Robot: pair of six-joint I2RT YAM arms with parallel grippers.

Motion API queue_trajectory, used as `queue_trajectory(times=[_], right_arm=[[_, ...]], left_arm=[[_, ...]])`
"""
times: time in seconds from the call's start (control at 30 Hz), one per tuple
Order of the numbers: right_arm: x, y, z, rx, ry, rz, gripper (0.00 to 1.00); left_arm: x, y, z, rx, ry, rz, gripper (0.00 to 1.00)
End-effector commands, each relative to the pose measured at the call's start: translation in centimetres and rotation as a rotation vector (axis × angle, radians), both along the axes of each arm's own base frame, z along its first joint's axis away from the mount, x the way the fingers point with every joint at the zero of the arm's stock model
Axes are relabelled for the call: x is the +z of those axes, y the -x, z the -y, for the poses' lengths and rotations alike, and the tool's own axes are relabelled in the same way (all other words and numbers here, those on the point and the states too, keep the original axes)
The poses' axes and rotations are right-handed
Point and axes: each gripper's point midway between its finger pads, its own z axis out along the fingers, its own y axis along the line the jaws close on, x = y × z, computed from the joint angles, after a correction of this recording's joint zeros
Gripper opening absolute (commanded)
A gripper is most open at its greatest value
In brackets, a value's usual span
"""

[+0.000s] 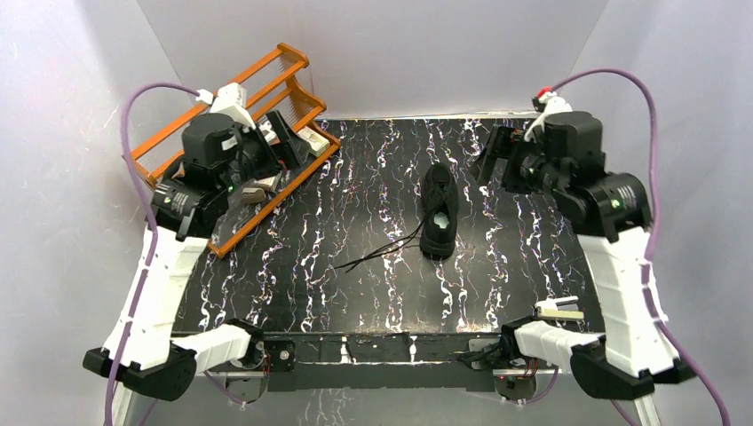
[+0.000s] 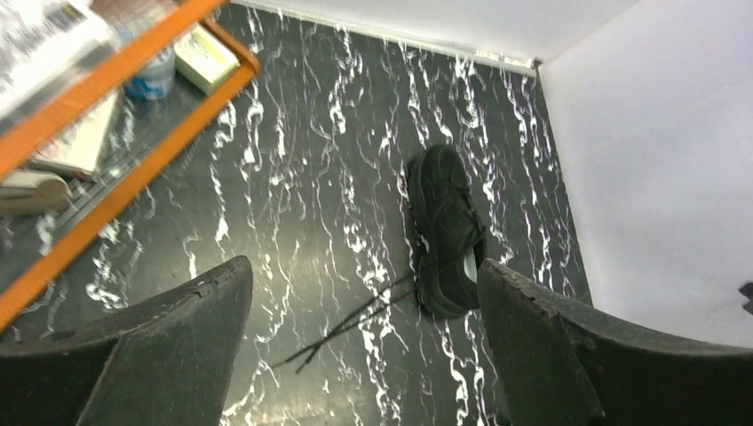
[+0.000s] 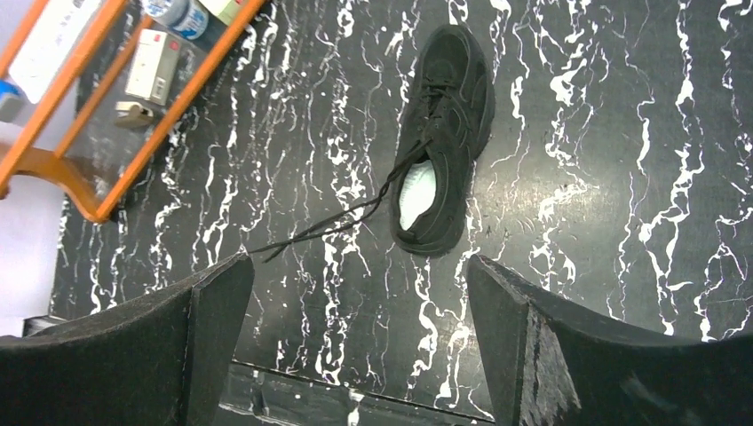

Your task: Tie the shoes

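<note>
One all-black low-top shoe (image 1: 439,209) lies right of the table's middle, toe to the back, pale insole showing. It also shows in the left wrist view (image 2: 447,229) and the right wrist view (image 3: 443,138). Its thin black laces (image 1: 377,252) are loose and trail together to the front left across the table; they also show in the wrist views (image 2: 351,324) (image 3: 330,224). My left gripper (image 1: 286,135) is raised over the orange rack at the back left, open and empty. My right gripper (image 1: 495,153) is raised at the back right, open and empty, right of the shoe.
An orange wire rack (image 1: 266,111) with small boxes and a bottle stands at the back left. The black marbled table (image 1: 355,293) is walled in by white panels on three sides. The arm bases sit at the near edge.
</note>
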Motion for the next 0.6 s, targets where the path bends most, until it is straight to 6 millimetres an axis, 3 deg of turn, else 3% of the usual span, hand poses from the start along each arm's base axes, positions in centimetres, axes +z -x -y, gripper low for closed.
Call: queue_trajectory(times=[0.0,0.2,0.33,0.57], right_arm=[[-0.4,-2.2,-0.4,0.014,0.029,-0.012,0.98],[-2.5,-4.1,-1.5,0.074,0.046,-0.075,0.99],[-3.7,-4.0,-2.7,0.161,0.034,-0.1,0.99],[-6.7,-3.2,-4.8,0.309,-0.013,-0.194,0.98]], left_arm=[[-1.8,-0.4,2.8,-0.083,0.121,-0.056,0.94],[-7.7,-0.8,7.3,-0.196,0.175,-0.231,0.94],[-12.1,-0.4,10.6,-0.28,0.185,-0.385,0.94],[-21.2,0.8,13.6,-0.348,0.106,-0.694,0.92]])
